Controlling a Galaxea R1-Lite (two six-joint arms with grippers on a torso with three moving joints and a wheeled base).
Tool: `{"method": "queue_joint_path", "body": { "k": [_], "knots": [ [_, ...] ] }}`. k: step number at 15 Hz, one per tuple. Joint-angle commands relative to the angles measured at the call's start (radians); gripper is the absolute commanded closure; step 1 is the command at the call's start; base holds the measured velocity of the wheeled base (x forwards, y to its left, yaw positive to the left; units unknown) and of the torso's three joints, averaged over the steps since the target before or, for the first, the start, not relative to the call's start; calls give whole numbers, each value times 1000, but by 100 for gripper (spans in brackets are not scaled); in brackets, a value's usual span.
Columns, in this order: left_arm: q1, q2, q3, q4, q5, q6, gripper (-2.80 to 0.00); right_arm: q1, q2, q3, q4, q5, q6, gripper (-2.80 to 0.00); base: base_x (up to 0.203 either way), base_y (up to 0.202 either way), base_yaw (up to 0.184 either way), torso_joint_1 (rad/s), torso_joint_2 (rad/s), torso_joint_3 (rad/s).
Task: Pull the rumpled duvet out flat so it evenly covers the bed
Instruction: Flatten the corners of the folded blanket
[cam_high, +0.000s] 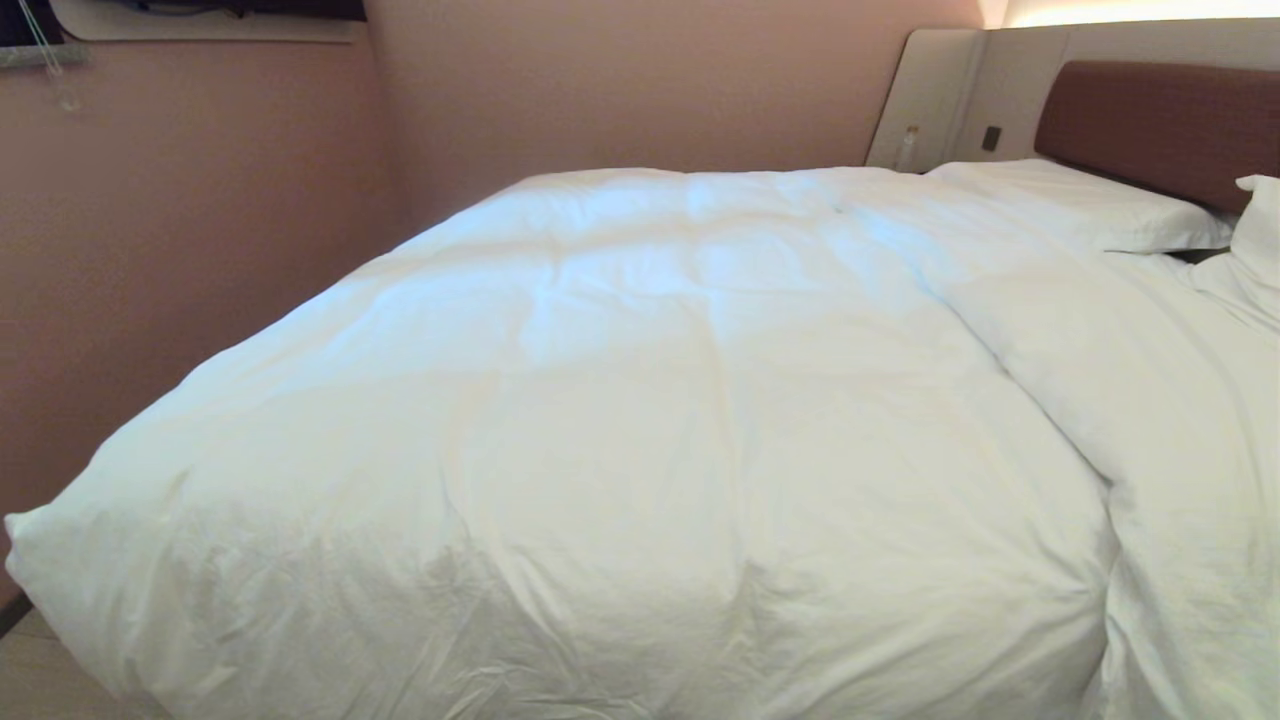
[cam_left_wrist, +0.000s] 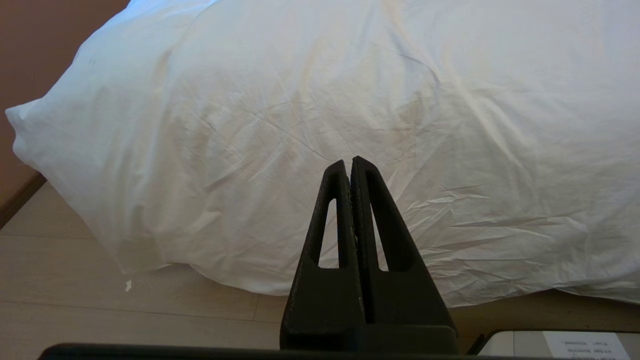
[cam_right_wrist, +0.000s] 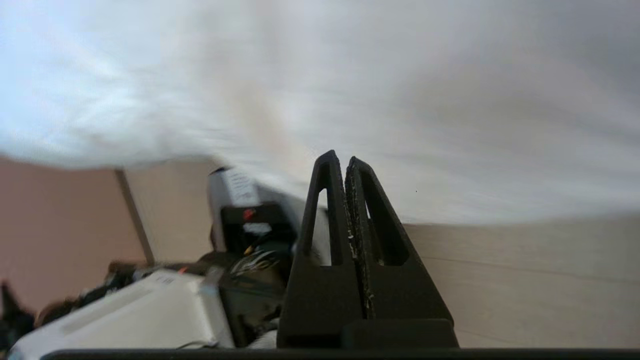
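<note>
The puffy white duvet (cam_high: 620, 420) lies spread over most of the bed, its near edge hanging over the foot end toward the floor. A thick fold of it (cam_high: 1130, 380) runs along the right side. The bed's brown headboard (cam_high: 1160, 125) shows at the far right. Neither arm is in the head view. My left gripper (cam_left_wrist: 348, 161) is shut and empty, held short of the duvet's (cam_left_wrist: 350, 100) hanging edge. My right gripper (cam_right_wrist: 340, 159) is shut and empty too, low beside the duvet (cam_right_wrist: 400, 100) above the floor.
A white pillow (cam_high: 1080, 205) lies at the headboard, with another (cam_high: 1262, 235) at the right edge. A pink wall (cam_high: 180, 240) runs close along the bed's left side. Pale wood floor (cam_left_wrist: 100, 310) lies before the bed. My own base (cam_right_wrist: 165, 300) shows in the right wrist view.
</note>
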Motion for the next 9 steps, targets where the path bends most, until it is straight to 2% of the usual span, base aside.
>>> {"method": "queue_joint_path", "body": {
  "k": [1,6,9],
  "knots": [
    [0,0,0,1,0,0,0,62,-80,18,43,31,6,0,0,0,0,0,0,0],
    [0,0,0,1,0,0,0,268,-267,65,48,52,107,0,0,0,0,0,0,0],
    [0,0,0,1,0,0,0,415,-371,71,48,51,293,0,0,0,0,0,0,0]
  ]
}}
